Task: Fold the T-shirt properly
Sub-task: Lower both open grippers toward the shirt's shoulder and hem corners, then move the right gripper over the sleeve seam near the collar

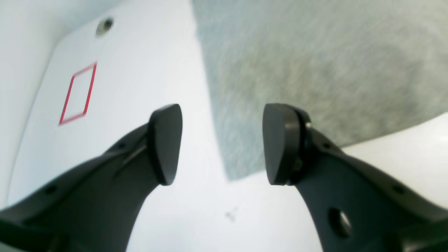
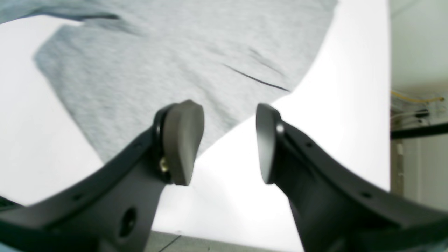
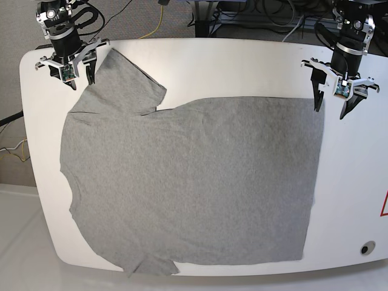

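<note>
White tabletop [image 3: 351,200] under your arms carries the T-shirt [image 3: 194,188], plain heather grey, spread flat across its middle, one sleeve sticking outward at 11 o'clock. Your left gripper [image 3: 332,106] and right gripper [image 3: 82,79] both stand parted, holding nothing.

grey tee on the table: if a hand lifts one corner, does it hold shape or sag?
The heather-grey knit T-shirt would probably sag: it lies limp with soft wrinkles, and one sleeve is flopped outward. It likely drags rather than slides cleanly, since so much fabric rests flat on the white table.
</note>
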Robot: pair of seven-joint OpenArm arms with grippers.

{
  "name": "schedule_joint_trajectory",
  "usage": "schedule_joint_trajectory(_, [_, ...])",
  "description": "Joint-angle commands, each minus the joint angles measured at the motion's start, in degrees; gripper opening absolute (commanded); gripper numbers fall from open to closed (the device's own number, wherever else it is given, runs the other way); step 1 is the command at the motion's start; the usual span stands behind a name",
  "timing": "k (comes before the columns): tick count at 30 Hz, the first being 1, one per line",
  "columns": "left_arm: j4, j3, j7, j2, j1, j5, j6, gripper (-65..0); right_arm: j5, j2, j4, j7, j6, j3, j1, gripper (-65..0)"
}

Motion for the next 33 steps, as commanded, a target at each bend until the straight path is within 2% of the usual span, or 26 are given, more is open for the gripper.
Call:
schedule_joint_trajectory(1, [0.01,-0.73,-1.25,-0.40,-0.47,0.04,0.47,-30.6,1.73,0.84,0.46,-0.97,0.98,0.36,-0.46,-38.1])
schedule_joint_trajectory(8, [-0.78,-1.16,-1.41,-0.13,-1.16,0.40,0.53,-30.0,5.43,1.60,0.37,-4.89,1.75,0.59,-1.02,-38.1])
schedule_joint_trajectory(16, [-0.57,-1.37,-0.53,-0.20,-1.67,-0.07,0.69,-30.3,3.66,1.60,2.44,-5.75,2.84,0.87,-0.38,-37.9])
schedule_joint_trajectory(20, [-0.76,-1.47,-0.37,-0.24,-1.99,-0.16,0.76,-30.4,-0.79,1.47,3.01,-5.91,2.49,-0.13,-0.13,-37.9])
schedule_joint_trajectory(22, [-1.00,-0.94,-0.08,-0.25,-2.18,-0.31,0.63,-30.1,-13.20,0.55,1.77,-4.72,1.27,-2.99,0.61,-37.7])
schedule_joint_trajectory(26, [-1.29,-0.85,0.43,-0.25,-2.45,-0.36,0.33,-29.9,-22.51,0.11,1.73,-3.34,-0.78,-5.07,0.80,-37.8])
schedule_joint_trajectory(30, [-1.44,-0.83,0.64,-0.29,-2.44,-0.47,0.27,-30.1,-23.08,0.12,1.47,-2.62,-1.84,-5.60,0.96,-37.7])
schedule_joint_trajectory(33, [-1.88,-0.86,0.00,-0.28,-1.93,-0.18,0.58,-29.9,-16.22,0.24,0.80,-1.34,-1.02,-5.37,1.41,-37.4])
